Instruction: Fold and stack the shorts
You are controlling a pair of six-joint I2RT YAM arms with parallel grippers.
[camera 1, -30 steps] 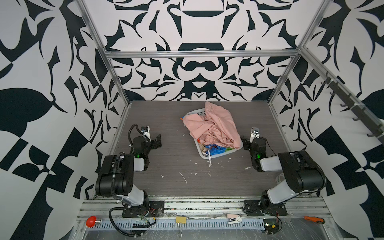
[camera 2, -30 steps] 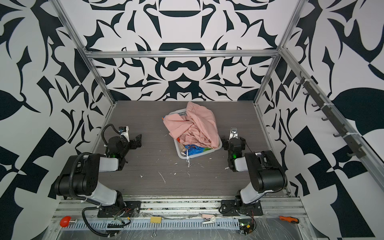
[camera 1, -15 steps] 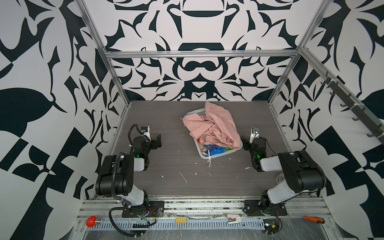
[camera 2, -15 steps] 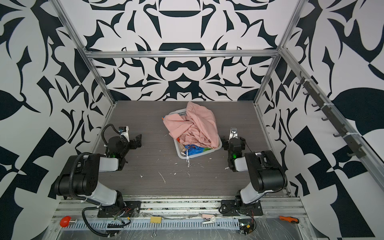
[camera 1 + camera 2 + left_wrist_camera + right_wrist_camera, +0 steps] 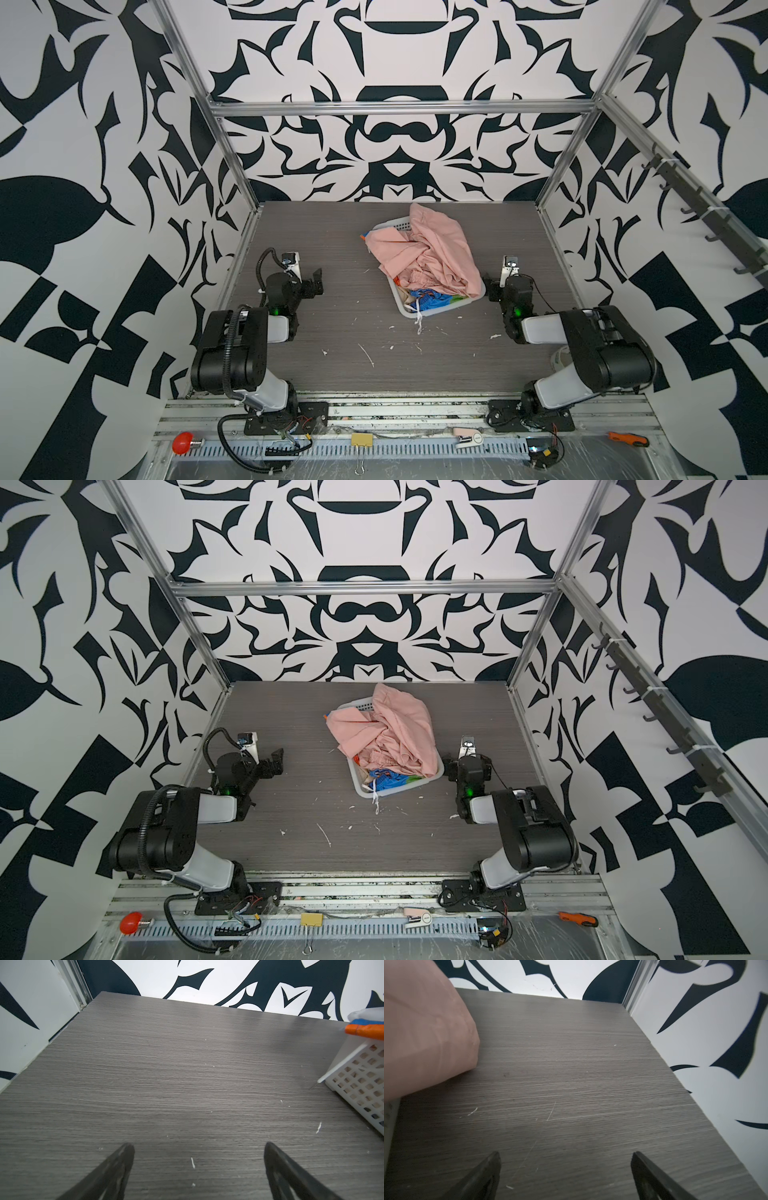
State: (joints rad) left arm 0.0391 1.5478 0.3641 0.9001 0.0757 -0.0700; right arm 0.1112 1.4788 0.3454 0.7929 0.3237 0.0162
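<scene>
A big salmon-pink pair of shorts [image 5: 432, 249] [image 5: 395, 729] is heaped over a white perforated basket [image 5: 405, 311] [image 5: 362, 789] at mid-table. Blue and green shorts [image 5: 432, 301] [image 5: 390, 780] show at the basket's near end, and their white drawstring [image 5: 419, 323] hangs over the rim. A tan bit of cloth [image 5: 402, 293] peeks out beside them. My left gripper [image 5: 315, 282] [image 5: 277, 761] [image 5: 198, 1147] rests open over bare table, left of the basket. My right gripper [image 5: 490, 287] [image 5: 449, 767] [image 5: 565, 1155] is open beside the basket's right side, holding nothing.
White scraps [image 5: 368, 355] litter the grey table [image 5: 353, 249]. The left wrist view catches a basket corner [image 5: 361, 1084] with an orange-blue hem [image 5: 365, 1031]. Pink cloth [image 5: 425, 1032] fills one side of the right wrist view. Patterned walls stand close on three sides.
</scene>
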